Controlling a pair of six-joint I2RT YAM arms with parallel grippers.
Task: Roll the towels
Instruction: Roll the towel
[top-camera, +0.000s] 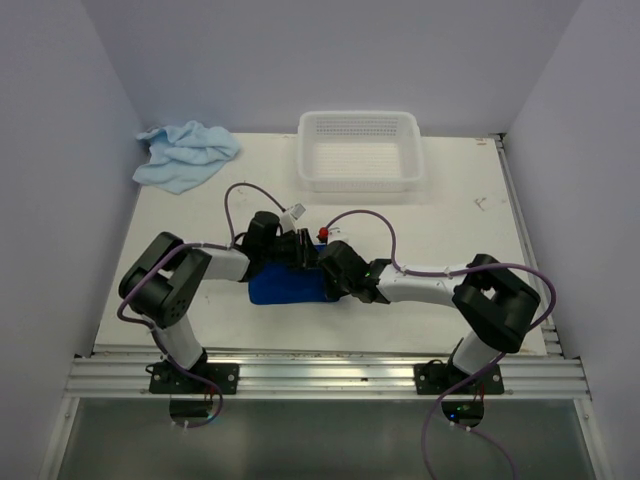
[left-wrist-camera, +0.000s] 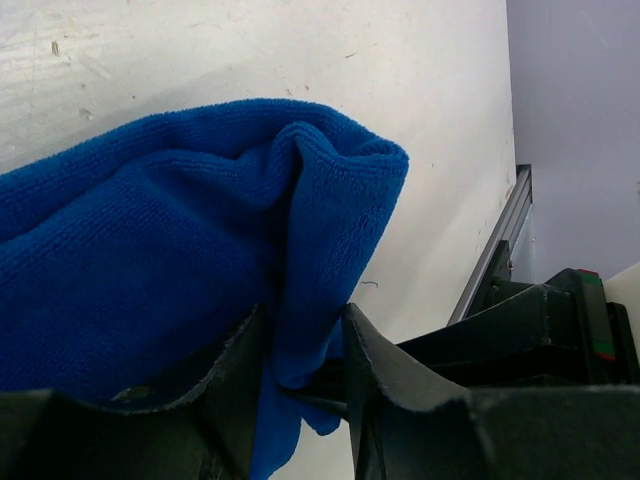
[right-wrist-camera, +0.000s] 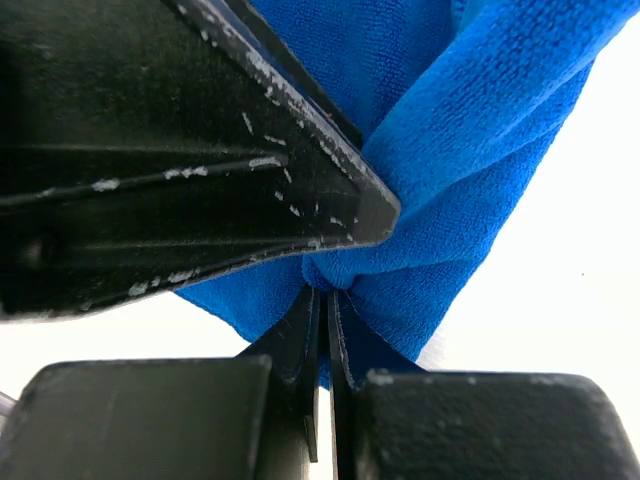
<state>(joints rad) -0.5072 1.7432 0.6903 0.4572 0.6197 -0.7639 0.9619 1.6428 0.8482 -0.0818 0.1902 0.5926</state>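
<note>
The dark royal blue towel (top-camera: 285, 288) lies bunched on the white table (top-camera: 460, 220) near the front middle, partly hidden under both grippers. My left gripper (top-camera: 300, 252) is closing on a raised fold of it; the left wrist view shows the cloth (left-wrist-camera: 150, 250) between the jaws (left-wrist-camera: 305, 320). My right gripper (top-camera: 332, 262) is shut on the towel's edge; the right wrist view shows cloth (right-wrist-camera: 470, 150) squeezed between nearly closed jaws (right-wrist-camera: 322, 295). The two grippers are almost touching. The pale sky blue towel (top-camera: 185, 152) lies crumpled at the far left corner.
A white perforated basket (top-camera: 360, 120) stands at the back middle of the table. Grey walls enclose the left, right and back. A metal rail (top-camera: 320, 375) runs along the front edge by the arm bases.
</note>
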